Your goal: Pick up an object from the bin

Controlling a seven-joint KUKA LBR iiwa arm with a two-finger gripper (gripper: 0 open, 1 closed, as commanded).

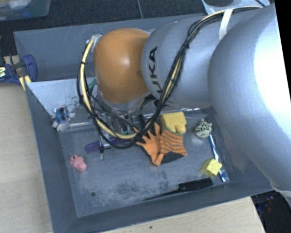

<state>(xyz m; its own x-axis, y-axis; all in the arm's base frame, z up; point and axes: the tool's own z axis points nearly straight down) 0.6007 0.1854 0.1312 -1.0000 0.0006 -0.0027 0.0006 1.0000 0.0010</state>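
Observation:
My gripper (118, 126) is low in the middle of the bin, its dark body showing under the arm's wrist. Just left of it lies a small purple piece (92, 147). An orange and black work glove lies spread on the floor immediately to its right. Behind that glove sits a yellow block (175, 122). Further left on the floor rests a small pink figure (77, 163).
A green-and-white ball (203, 128), a blue pen (216, 154) and a small yellow cube (212, 167) lie by the right wall. A black stick (182, 188) lies along the front wall. A blue-and-white item (61, 117) sits at the back left. The arm covers the bin's back right.

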